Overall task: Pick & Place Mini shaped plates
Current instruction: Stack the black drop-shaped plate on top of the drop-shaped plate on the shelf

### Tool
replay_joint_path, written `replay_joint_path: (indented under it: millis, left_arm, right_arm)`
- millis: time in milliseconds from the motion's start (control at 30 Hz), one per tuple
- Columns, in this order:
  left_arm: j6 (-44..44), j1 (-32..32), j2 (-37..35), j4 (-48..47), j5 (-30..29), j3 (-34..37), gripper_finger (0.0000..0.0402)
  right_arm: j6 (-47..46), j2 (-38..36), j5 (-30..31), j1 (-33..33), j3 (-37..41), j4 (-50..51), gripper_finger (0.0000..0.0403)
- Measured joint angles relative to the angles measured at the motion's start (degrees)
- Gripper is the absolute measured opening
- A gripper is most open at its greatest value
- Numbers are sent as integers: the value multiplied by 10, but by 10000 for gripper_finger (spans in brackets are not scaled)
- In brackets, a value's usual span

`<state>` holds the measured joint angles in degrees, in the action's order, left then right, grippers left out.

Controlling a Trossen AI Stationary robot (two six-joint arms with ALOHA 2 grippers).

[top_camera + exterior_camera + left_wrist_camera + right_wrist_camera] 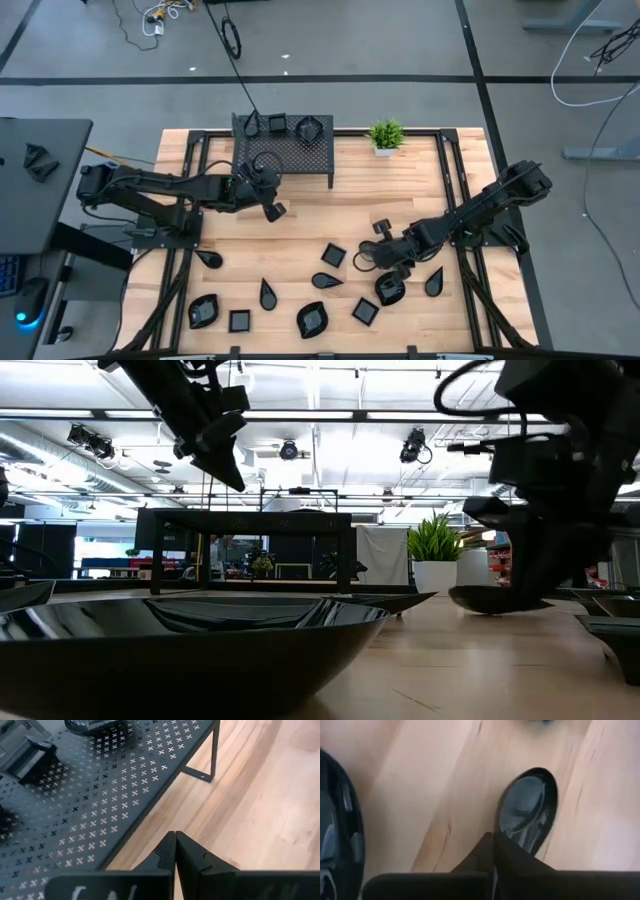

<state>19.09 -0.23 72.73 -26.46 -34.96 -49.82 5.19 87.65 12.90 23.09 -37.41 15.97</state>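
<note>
Glossy oval plate is by our closed, empty right tool; next we lift toward the rack; left tool waits closed, empty.

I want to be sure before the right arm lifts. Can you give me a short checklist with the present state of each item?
1. Right gripper shut, empty, beside the rounded dish: not ok.
2. Dish clear of the table: cannot tell; the low view shows it just above or on the wood.
3. Neighbouring dish apart from the rounded one: ok.
4. Left gripper shut, empty, beside the rack: ok.
5. Free room on the rack: ok, though a few dishes already sit there.
</note>
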Motion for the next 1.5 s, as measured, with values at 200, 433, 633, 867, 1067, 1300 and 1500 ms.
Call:
replay_joint_path:
  millis: [200,433,633,867,1067,1300,1500]
  left_arm:
    - [-16,9,0,30,137,0,11]
    - [4,30,22,197,315,0,27]
    - [65,34,83,318,425,0,108]
    - [88,15,153,359,396,0,201]
    - [88,3,181,403,362,-1,194]
    - [72,2,184,414,335,0,145]
    - [53,3,184,416,334,0,104]
  right_arm:
    - [110,-3,14,0,-70,-4,16]
    - [456,-1,69,0,-146,-26,5]
    - [638,12,174,-24,-147,-67,9]
    - [639,17,180,-67,-147,-64,11]
    - [626,18,177,-81,-147,-64,11]
    - [625,18,163,-89,-147,-77,11]
    - [622,18,160,-92,-147,-87,11]
